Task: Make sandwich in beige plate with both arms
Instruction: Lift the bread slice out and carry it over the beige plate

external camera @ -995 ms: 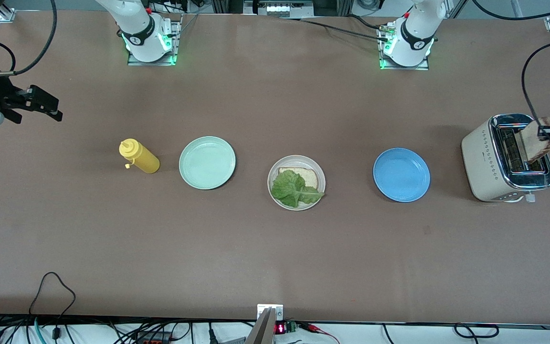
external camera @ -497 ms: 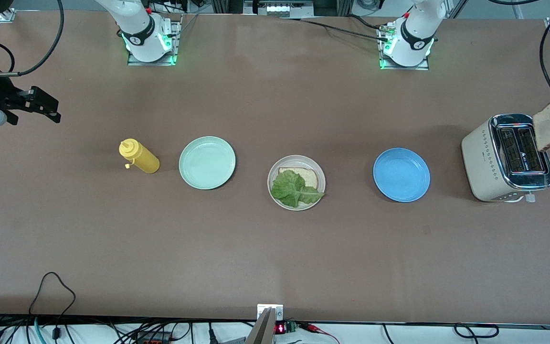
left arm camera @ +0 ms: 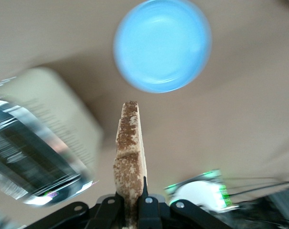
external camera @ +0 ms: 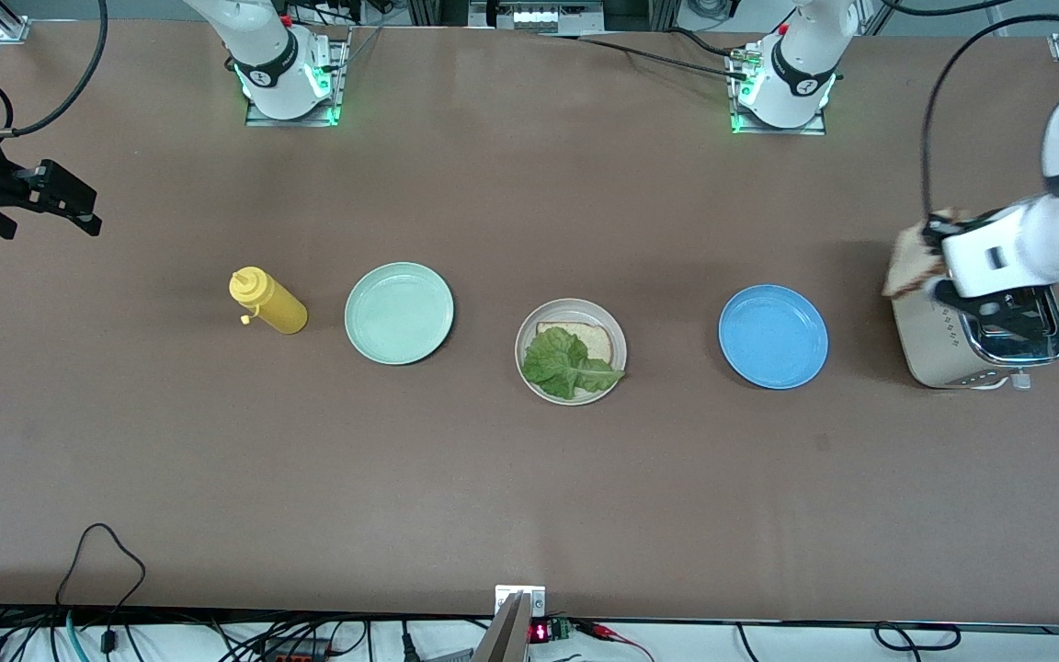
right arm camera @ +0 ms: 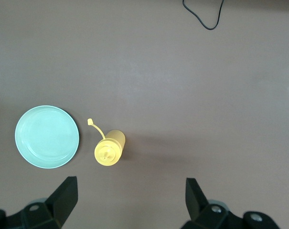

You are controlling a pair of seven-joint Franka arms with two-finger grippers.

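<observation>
Beige plate [external camera: 619, 333] at the table's [external camera: 529, 496] center holds bread and lettuce [external camera: 566, 363]. Left gripper [external camera: 932, 259] clamps a bread slice [external camera: 908, 262] above the toaster [external camera: 929, 354]. Right gripper [external camera: 70, 198] waits spread wide at the table's edge.

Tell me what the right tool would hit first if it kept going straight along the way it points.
Probably bare table. The right tool hangs open, pointing straight down, with the yellow bottle just off its line and the mint-green plate beside that. Depth is unclear, so the bottle might graze a finger.

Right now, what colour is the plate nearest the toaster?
Blue plate; clearest in the front view.
</observation>
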